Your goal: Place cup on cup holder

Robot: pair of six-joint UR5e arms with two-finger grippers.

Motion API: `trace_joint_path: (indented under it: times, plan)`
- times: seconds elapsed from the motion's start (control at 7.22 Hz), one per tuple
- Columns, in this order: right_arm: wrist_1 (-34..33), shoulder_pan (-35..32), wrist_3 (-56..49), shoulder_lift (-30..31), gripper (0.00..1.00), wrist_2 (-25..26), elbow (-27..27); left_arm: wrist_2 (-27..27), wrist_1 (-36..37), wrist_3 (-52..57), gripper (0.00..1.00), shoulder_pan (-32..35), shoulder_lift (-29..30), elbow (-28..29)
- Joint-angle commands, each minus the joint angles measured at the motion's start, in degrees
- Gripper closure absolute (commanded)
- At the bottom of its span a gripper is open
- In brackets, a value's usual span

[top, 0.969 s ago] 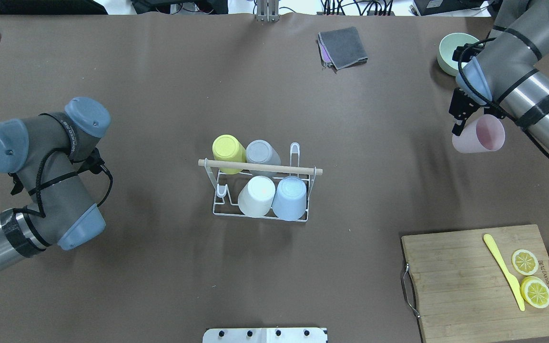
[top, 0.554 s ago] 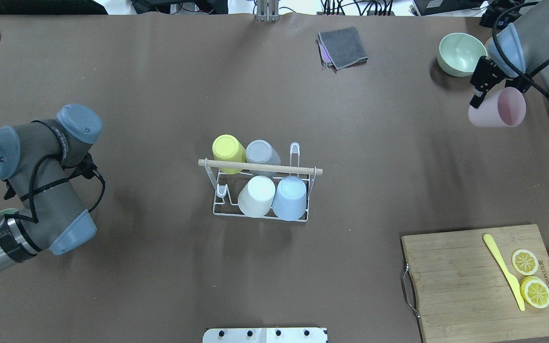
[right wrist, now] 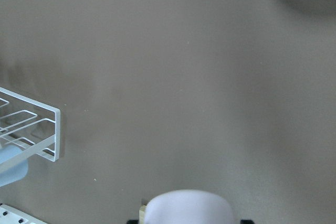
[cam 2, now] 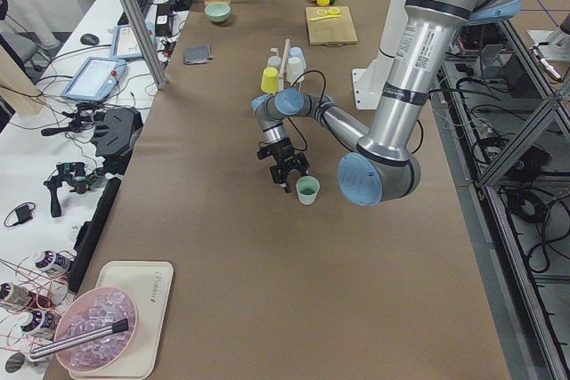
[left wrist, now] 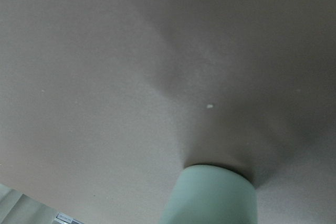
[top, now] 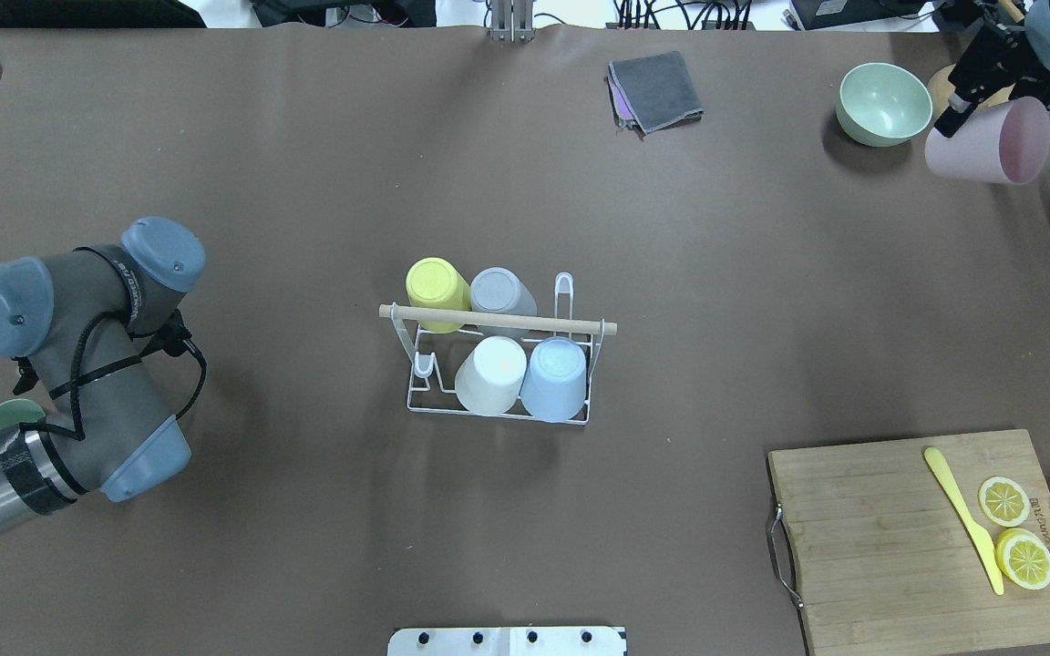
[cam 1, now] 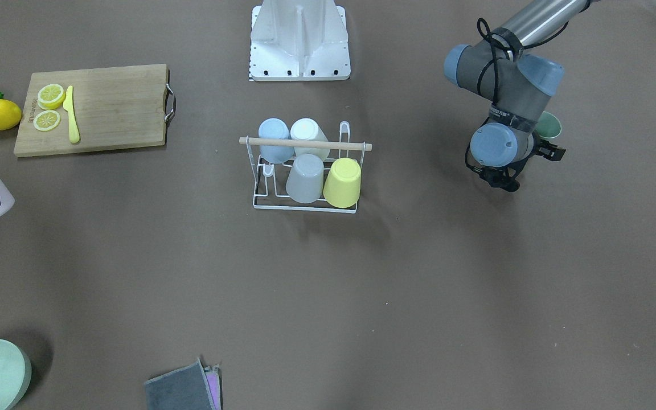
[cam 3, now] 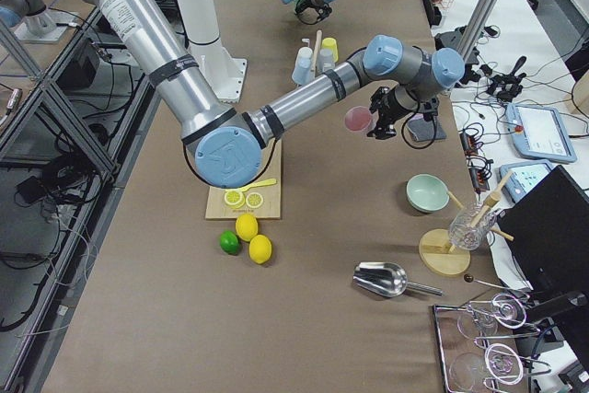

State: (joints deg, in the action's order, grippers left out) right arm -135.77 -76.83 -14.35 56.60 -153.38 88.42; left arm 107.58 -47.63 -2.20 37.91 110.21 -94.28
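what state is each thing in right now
pink cup: on its side in the air, held by the right gripper
green cup: upright by the left gripper, not held
cup holder: standing, two prongs free
four cups: upside down on the cup holder
green bowl: upright, empty
grey cloth: folded
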Motion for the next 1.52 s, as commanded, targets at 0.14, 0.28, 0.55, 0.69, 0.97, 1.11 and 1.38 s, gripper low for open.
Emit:
trace_joint_path:
  times: [0.14,0.28,0.55,0.69,0.97,1.11,1.38]
  plan:
    - [0.07,-2.43,-9.88,1.93,0.74,-5.69,1.94,0.79,-0.01,0.09,0.02,-0.38,-0.53,0.24]
    - [0.07,-3.40,-13.48,2.55,0.74,-8.22,1.94,1.75,-0.01,0.01,0.02,-0.47,-0.53,0.41]
    - [0.16,-3.41,-17.72,4.21,0.74,-13.40,2.20,1.85,-0.01,-0.08,0.02,-0.90,-0.62,0.68]
    - [0.16,-3.15,-18.34,4.74,0.74,-15.09,2.46,2.54,0.08,-0.08,0.03,-0.91,-0.70,0.76]
    - [0.16,-1.75,-20.62,5.10,0.75,-18.42,2.38,2.73,0.08,-0.08,0.13,-0.91,-1.49,0.59]
    - [0.16,-0.96,-21.07,5.01,0.76,-19.58,2.29,2.81,0.08,-0.08,0.22,-0.91,-1.49,0.50]
    - [4.07,0.36,-21.07,5.01,0.76,-22.91,1.33,2.81,0.34,-0.08,0.41,-0.82,-1.49,0.24]
